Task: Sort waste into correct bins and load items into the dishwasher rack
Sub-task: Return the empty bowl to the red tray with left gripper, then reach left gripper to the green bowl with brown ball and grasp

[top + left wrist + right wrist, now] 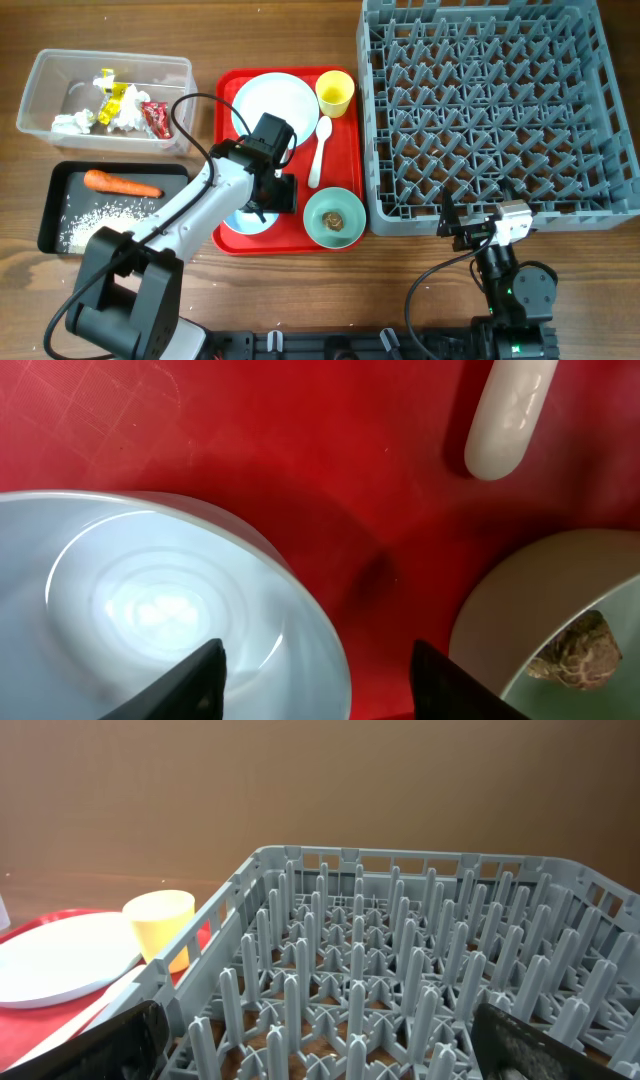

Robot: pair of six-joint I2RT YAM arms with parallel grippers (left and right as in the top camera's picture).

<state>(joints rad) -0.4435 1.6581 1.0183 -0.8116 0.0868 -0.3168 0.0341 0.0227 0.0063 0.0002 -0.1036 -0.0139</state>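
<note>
Dish duty at the red serving tray: the left gripper hangs low over the tray's front edge, jaws parted to a middling width and holding nothing. The right-hand rim of the pale-blue bowl runs up between them. One finger sits over the bowl's hollow; the other is outside it, over bare tray on the side of the mint-green bowl. The bowl's wall lies across the gap, so a straight close would likely pinch it. Being round, the bowl offers no long axis to line up with.

The bowl's centre lies to the gripper's left. The dishwasher rack stands well apart on the opposite side, past the mint-green bowl, where a small brown food lump rests. The left arm is plainly the nearer to the bowl. The right gripper waits at the rack's front edge — jaws at full spread, empty, facing across the pegs, with the yellow cup off to one side
</note>
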